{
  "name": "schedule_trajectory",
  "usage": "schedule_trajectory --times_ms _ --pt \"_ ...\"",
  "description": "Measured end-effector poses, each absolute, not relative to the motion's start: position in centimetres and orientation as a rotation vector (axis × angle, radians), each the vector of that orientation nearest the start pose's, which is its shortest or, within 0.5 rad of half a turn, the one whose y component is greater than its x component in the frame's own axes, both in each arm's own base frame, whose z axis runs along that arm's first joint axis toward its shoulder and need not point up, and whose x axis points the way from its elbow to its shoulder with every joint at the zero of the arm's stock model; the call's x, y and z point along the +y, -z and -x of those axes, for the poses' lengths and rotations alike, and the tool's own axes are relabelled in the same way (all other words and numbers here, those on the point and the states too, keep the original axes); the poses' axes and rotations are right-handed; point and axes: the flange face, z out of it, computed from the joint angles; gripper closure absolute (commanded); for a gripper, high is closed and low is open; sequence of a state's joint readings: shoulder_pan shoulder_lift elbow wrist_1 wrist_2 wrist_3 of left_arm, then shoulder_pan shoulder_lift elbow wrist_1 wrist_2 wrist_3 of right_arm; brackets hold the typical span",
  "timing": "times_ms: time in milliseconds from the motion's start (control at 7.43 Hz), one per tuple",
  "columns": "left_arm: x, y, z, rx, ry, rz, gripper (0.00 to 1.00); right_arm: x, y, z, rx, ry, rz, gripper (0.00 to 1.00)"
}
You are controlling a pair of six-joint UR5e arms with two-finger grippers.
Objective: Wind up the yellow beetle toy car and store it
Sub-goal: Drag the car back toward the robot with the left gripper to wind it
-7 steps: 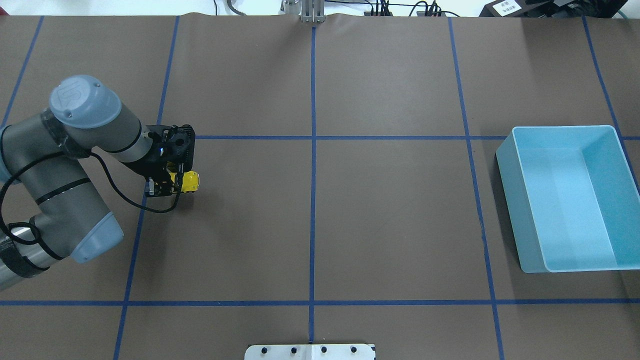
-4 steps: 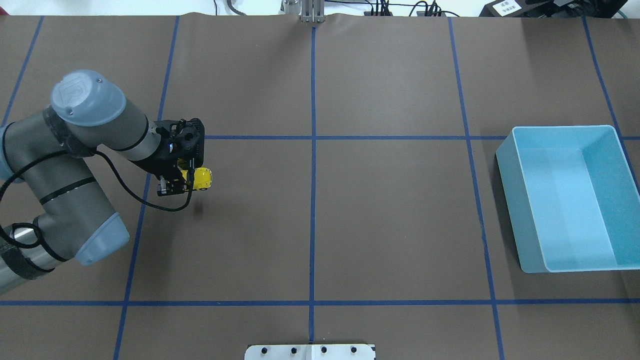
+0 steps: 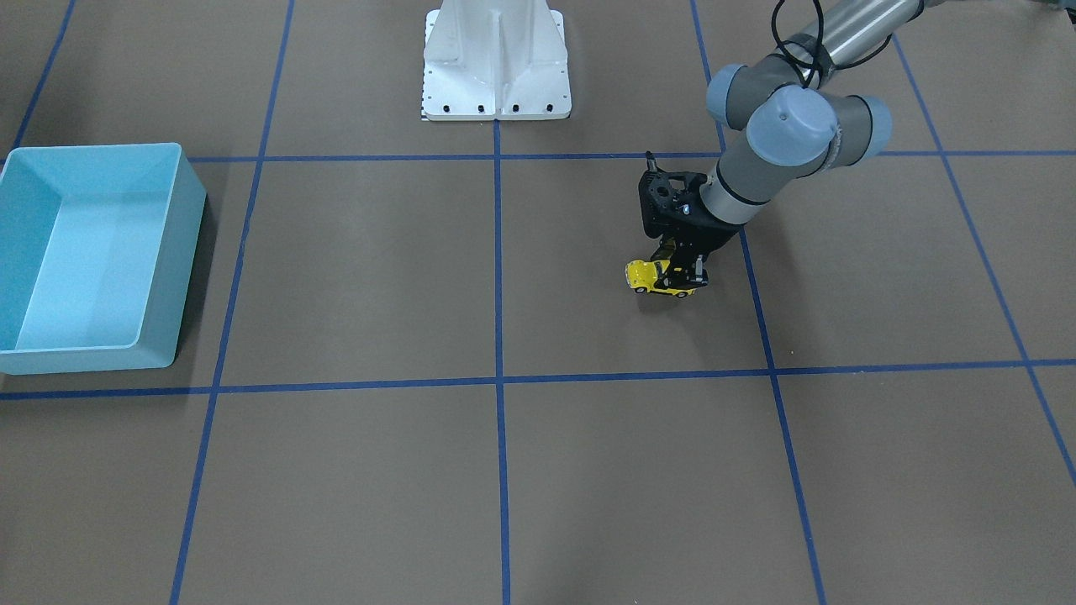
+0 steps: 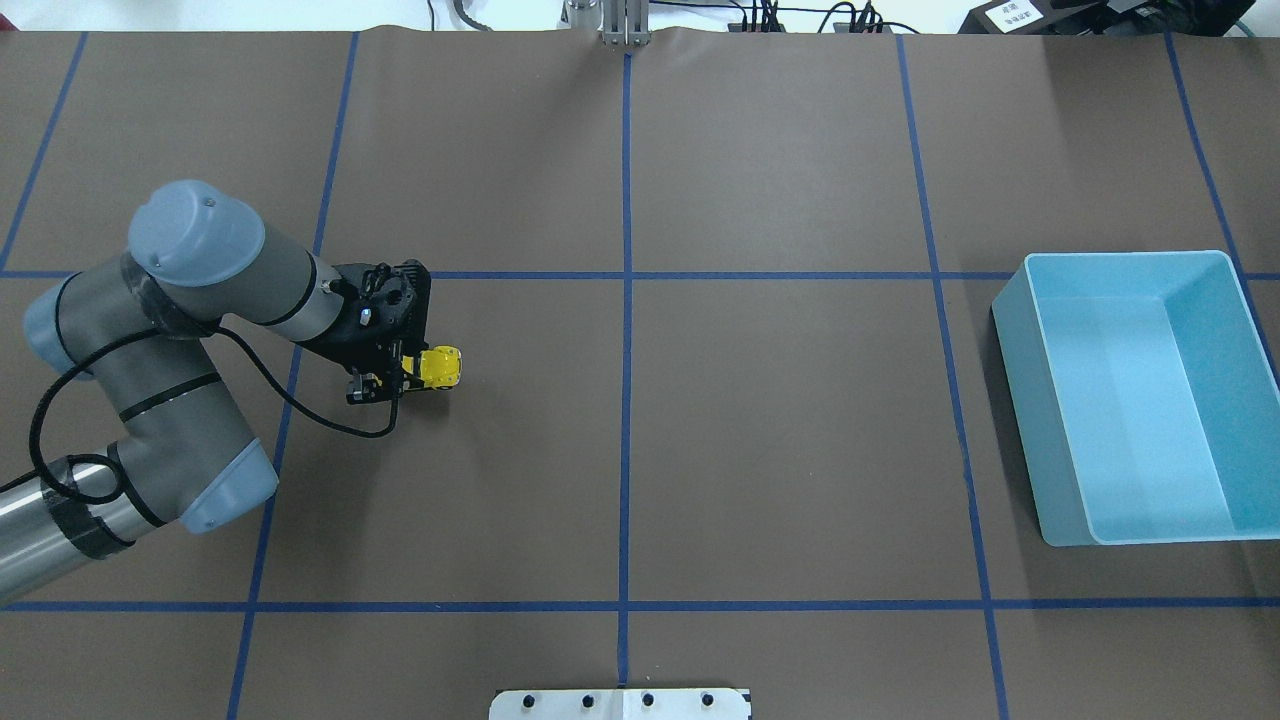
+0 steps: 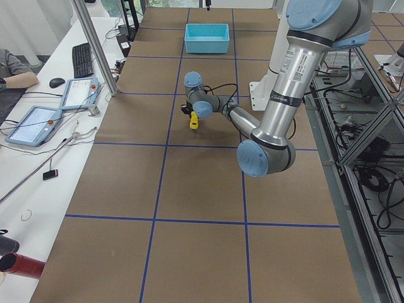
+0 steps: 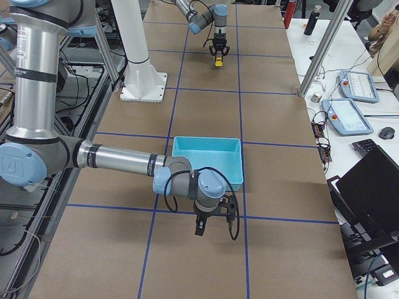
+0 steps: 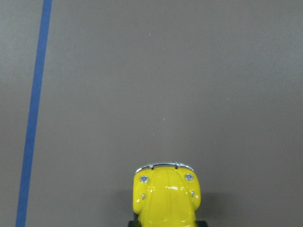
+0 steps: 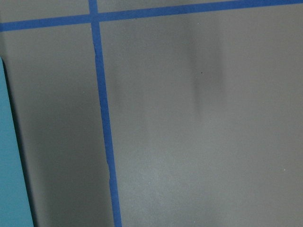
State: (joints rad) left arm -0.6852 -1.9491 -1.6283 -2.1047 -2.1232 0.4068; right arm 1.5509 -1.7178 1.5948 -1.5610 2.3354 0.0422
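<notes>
Overhead exterior: your left tool (image 4: 404,374) is clamped on the rear of the yellow beetle toy car (image 4: 442,366), nose pointing toward counter (image 4: 780,430) ctr. Car's in the left half, well apart from the light blue bin (image 4: 1018,420) at far right. Wheels touching or not: can't tell. Right tool (image 6: 212,222) is near the bin, open and empty.

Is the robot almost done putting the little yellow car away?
Not yet. Done: the left gripper holds the yellow beetle toy car, its jaws closed on the car's back end. In hand: the car is far from the light blue bin, on the robot's left side. Left: carry it over and drop it in. The pictures cannot show whether it was wound up.
</notes>
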Motion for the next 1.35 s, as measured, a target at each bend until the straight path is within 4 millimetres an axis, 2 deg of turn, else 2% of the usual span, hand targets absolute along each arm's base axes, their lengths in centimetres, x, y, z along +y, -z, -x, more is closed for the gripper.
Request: schedule_trajectory --times_ms 269,538,1345 --pt "-46.3 -36.9 -44.8 0.86 -1.449 -0.896 1.0 -41.9 -71.5 -5.6 -0.764 -0.067 0.135 0.0" --pt "-46.0 -37.0 -44.9 0.894 -1.462 -0.891 1.0 -41.8 -71.7 -5.6 -0.766 -0.069 0.14 0.0" --pt "-45.8 -38.1 -44.5 0.91 -1.466 -0.869 1.0 -41.6 -72.3 -5.5 -0.773 -0.072 0.151 0.0"
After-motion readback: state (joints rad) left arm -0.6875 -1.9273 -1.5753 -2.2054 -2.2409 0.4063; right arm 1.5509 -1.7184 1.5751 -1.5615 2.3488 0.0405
